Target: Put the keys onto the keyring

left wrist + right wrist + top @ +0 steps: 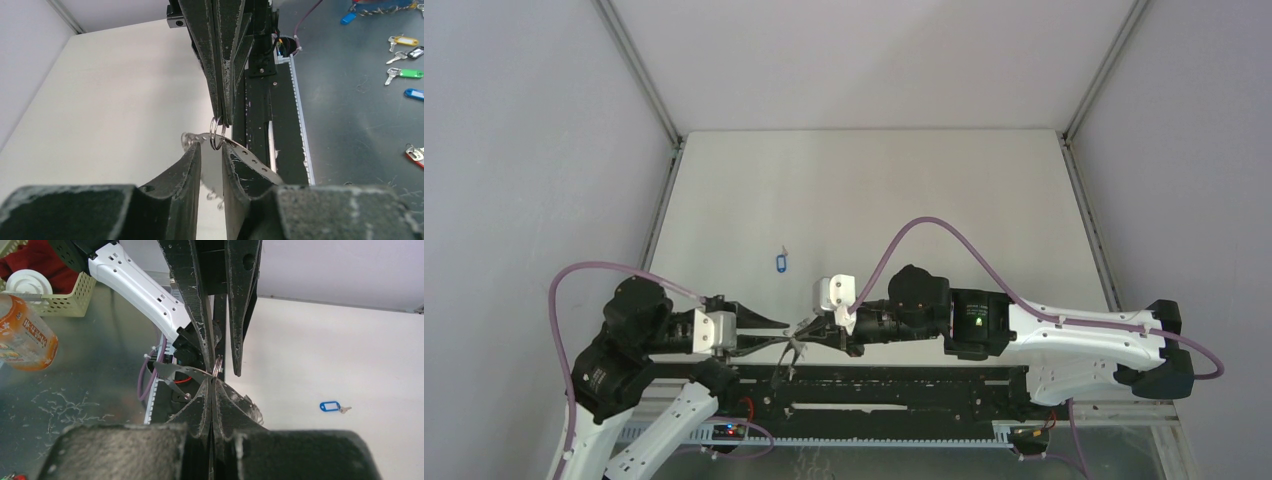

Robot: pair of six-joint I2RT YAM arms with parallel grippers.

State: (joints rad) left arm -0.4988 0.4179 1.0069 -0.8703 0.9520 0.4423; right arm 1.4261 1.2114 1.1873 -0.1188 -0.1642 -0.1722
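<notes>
- Right jaws are pressed together, pinching a small ring of the keyring (pixel 216 132) at the table's (pixel 924 200) 6 o'clock edge
- Left jaws are slightly spread astride the same ring
- Blue key (pixel 781 262) lies loose toward 12 o'clock of them
- Step: steadying the ring; next probably calls for closing the left jaws on it and letting go with the right

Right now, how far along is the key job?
Done: nothing; the blue key lies alone on the table. In hand: right gripper pinches the ring, left gripper open around it. Left: fetching and threading keys; a black key in view.
</notes>
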